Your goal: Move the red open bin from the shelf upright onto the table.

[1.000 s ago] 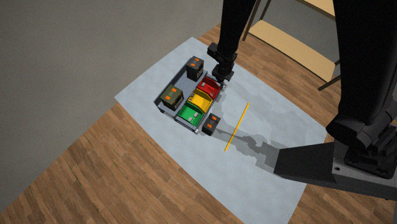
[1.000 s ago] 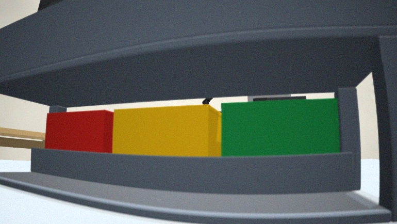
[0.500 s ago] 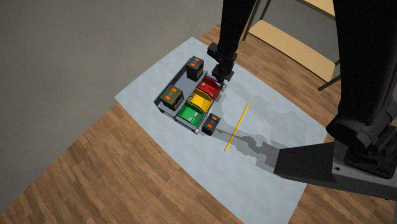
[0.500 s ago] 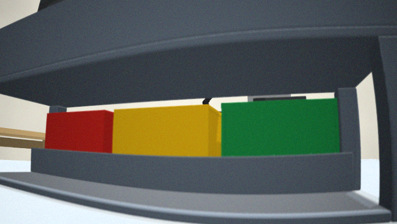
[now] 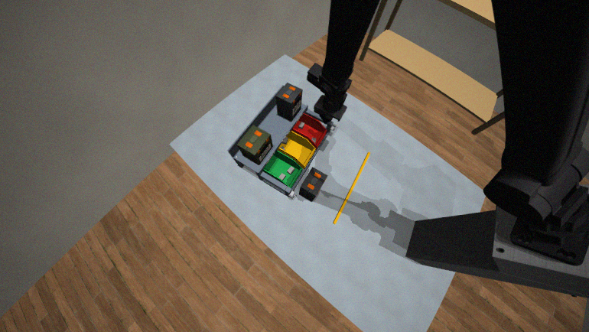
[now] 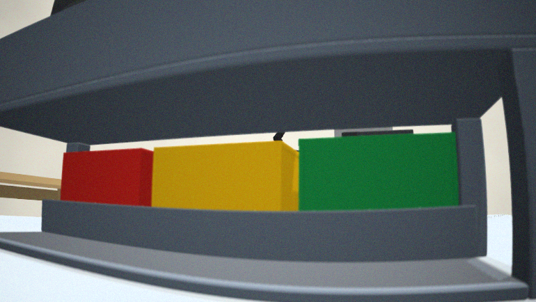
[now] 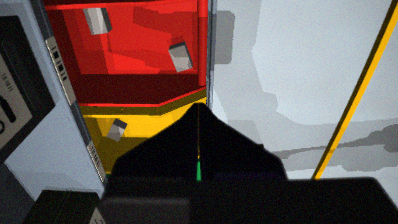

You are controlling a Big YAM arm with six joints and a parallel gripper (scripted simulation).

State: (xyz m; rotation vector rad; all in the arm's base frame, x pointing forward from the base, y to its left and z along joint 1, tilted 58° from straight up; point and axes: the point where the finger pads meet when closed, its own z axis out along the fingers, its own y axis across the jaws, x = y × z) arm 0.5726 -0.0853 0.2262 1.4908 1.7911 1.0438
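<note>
Two grey parts sat in the red open plastic bin [image 5: 310,128], on the grey shelf [image 5: 264,123] beside the yellow bin [image 5: 297,149]; black gripper [image 5: 330,119] hovered with jaws fully closed, empty — should've opened before straddling the bin wall.

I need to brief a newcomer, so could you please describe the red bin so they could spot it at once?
Find the low grey shelf on the pale blue mat. Three open bins sit in a row along one side. The red bin is the end one nearest the claw, beside the yellow bin, holding two small grey blocks.
</note>
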